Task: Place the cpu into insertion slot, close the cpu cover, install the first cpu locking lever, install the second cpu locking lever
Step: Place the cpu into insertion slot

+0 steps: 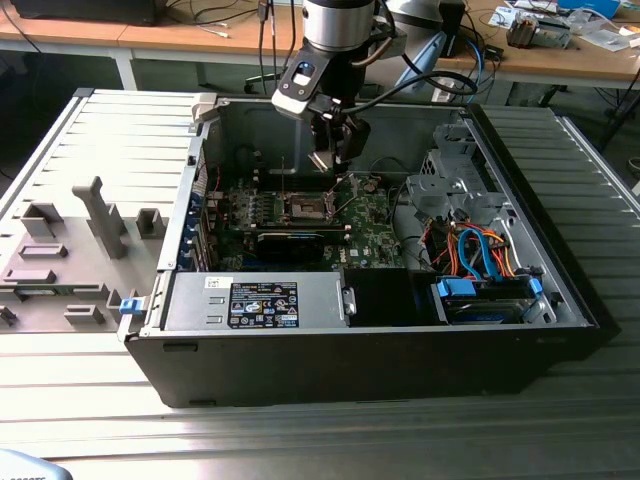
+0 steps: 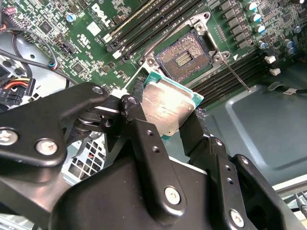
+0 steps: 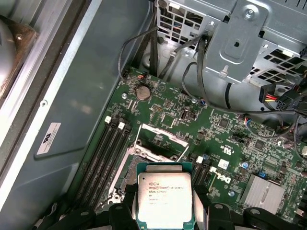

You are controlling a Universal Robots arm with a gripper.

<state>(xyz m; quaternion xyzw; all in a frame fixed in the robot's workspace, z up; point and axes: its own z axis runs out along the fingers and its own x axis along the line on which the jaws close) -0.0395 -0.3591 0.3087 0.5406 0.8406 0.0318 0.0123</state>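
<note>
One cpu (image 2: 168,108) is being held by its opposite edges in the tool (image 2: 167,117), whose fingers (image 2: 144,134) are clamping it, narrowed to chip width. It is hanging apart from the bare insertion slot (image 2: 184,56), above it at the exterior view's upper centre, probably so its underside is touching nothing while the slot is lying open.

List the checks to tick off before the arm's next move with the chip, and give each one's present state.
1. cpu clamped in the gripper: ok.
2. insertion slot empty, contacts exposed: ok.
3. cpu cover raised off the slot: ok.
4. locking lever swung aside of the slot: ok.
5. cpu squared up with the slot: cannot tell.
</note>
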